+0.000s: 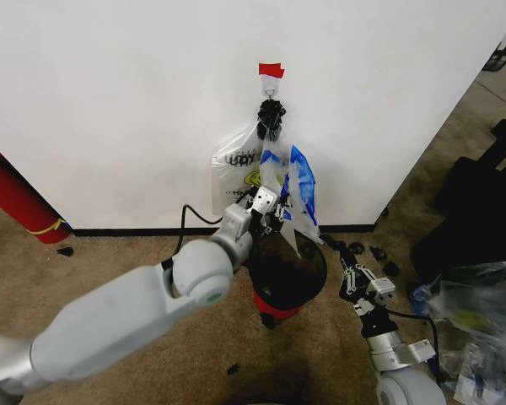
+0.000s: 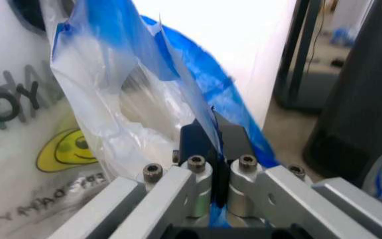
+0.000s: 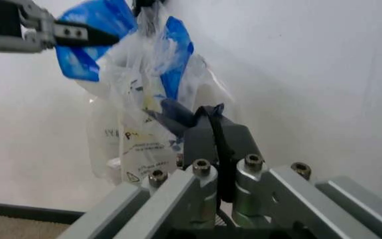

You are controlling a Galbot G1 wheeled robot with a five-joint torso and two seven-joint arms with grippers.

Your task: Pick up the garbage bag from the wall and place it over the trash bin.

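Left gripper (image 1: 274, 213) on outstretched arm, jaws pinching the garbage bag (image 1: 297, 190) above the trash bin (image 1: 288, 272), right gripper (image 1: 344, 253) beside the bin, jaws closed.

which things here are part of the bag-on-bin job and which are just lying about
Part of the job:
- garbage bag, blue-patched, hanging on the wall
- hook under red tape
- trash bin below
- left claw, shut on the bag
- right claw, low beside the bin

Lying about:
- whitish smiley bag on the same hook
- red cylinder
- clear bag pile
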